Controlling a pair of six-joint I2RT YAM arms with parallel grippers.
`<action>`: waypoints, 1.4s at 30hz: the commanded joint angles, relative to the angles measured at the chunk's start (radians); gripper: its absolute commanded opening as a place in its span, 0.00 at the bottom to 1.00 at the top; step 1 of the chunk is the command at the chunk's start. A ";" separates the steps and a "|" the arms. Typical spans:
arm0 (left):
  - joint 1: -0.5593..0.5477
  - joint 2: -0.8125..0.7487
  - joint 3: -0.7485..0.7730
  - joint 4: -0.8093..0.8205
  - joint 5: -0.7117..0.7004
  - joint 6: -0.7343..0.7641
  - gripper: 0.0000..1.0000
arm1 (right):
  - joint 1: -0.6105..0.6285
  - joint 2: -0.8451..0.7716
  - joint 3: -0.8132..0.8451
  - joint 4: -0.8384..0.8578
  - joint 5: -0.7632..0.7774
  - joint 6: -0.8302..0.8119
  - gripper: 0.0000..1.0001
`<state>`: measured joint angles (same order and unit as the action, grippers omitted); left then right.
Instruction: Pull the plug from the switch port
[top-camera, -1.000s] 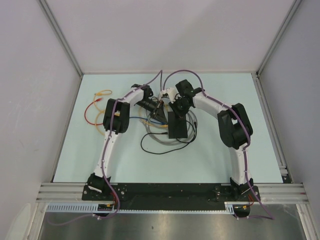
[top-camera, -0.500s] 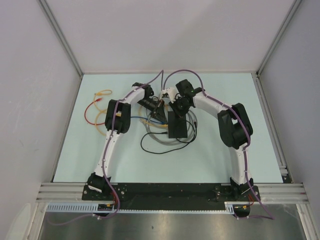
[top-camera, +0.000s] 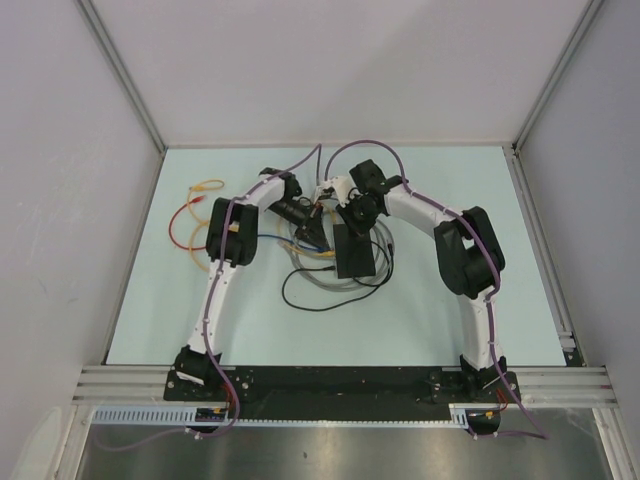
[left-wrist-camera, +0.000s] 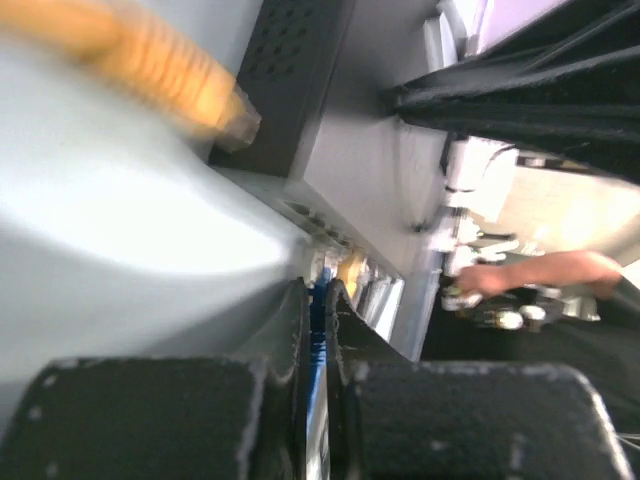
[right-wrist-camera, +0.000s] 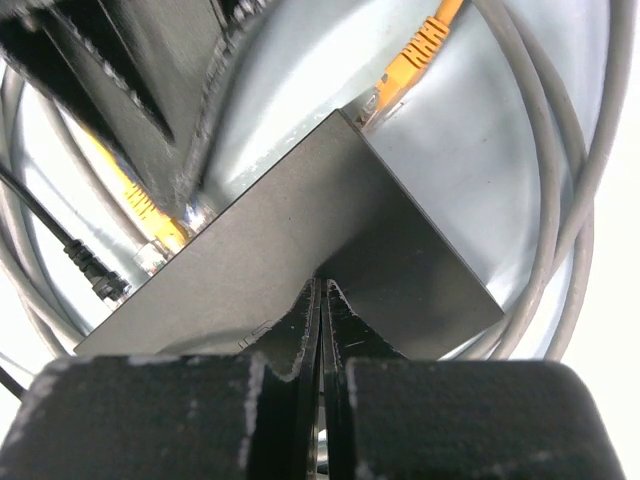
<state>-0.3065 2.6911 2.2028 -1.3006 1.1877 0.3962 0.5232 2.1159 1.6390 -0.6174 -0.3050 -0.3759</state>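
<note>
Your left pincer (left-wrist-camera: 318, 288) is clamped on a blue cable (left-wrist-camera: 318, 322), whose far end you lose in blur. Your right pincer (right-wrist-camera: 321, 286), closed, rests on the flat black switch (right-wrist-camera: 300, 225), middle of the tabletop (top-camera: 450, 310).

Smooth matt black switch (right-wrist-camera: 330, 230)

Setting: robotics lab, enclosed test cell. Evidence noted from where I stand:
- plain white panel walls (top-camera: 340, 70) framed by aluminium posts (top-camera: 120, 75)
- pale green table (top-camera: 450, 330) edged with extruded aluminium rails (top-camera: 120, 380)
- my left arm (top-camera: 215, 290) and right arm (top-camera: 478, 320) bolted to a black base plate (top-camera: 340, 382) (purple wiring strapped along each)
- slotted cable duct (top-camera: 140, 413)
- brushed steel sheet (top-camera: 340, 455)
- loose yellow patch cables (top-camera: 207, 185)
</note>
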 joint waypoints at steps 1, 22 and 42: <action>0.018 0.044 0.090 -0.022 -0.197 0.029 0.00 | 0.001 0.102 -0.061 -0.148 0.072 -0.017 0.00; 0.072 -0.356 0.080 0.291 -0.125 -0.129 0.60 | 0.000 0.107 -0.057 -0.146 0.070 -0.018 0.00; 0.165 -0.580 -0.123 0.108 -0.374 0.199 0.71 | -0.012 0.156 0.001 -0.153 0.058 0.011 0.00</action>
<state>-0.1711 2.1433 2.0140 -1.1774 0.7284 0.4843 0.5159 2.1967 1.6810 -0.6384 -0.2962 -0.3691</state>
